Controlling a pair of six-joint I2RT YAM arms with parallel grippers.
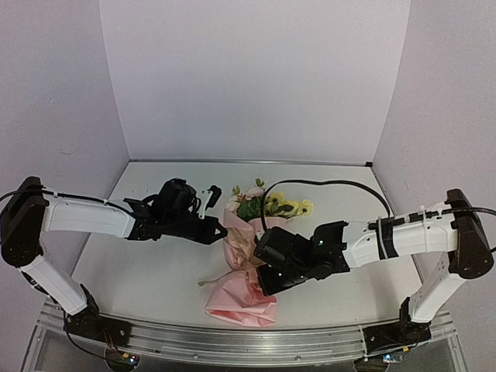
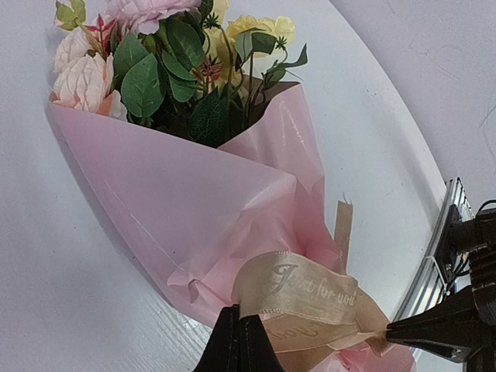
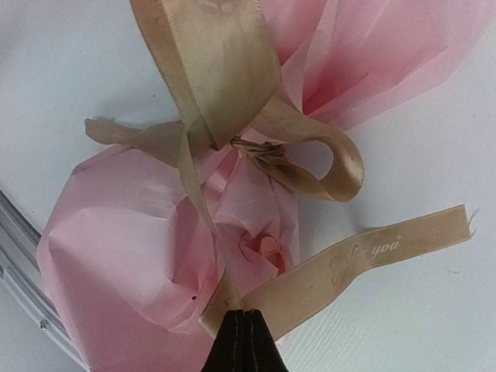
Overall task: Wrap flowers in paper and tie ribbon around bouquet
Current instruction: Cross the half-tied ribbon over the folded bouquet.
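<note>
Although the job is not closed out, the greater part of it reads as done. The bouquet [image 1: 244,248] lies flat on the table [image 1: 155,271], and every position below is taken from the knot [image 3: 256,149] at its waist. Beyond the knot, toward the back wall, the flowers [image 2: 167,70] stand out of a cone of paper [image 2: 178,209] whose edges overlap across the stems, so wrapping appears finished. On the near side of the knot the paper bunches into a crumpled tail. The ribbon [image 2: 310,291] circles the cone at the knot, drawing the paper in there, and a single small loop [image 3: 345,167] hangs just beside the knot, with a printed end [image 3: 372,252] trailing below it. The left gripper [image 2: 238,322] sits just left of the knot with its fingers pressed together, their tips meeting the band's lower edge, seemingly pinching it. The right gripper [image 3: 244,322] sits on the near side of the knot, fingers clamped together on two strands that meet at its tips. My judgement is that the tie is at the tightening stage: one crossing is made, but I cannot tell from these views whether it is locked. What seems to be left is cinching, perhaps a second loop for a proper bow, and letting go of both ends.
</note>
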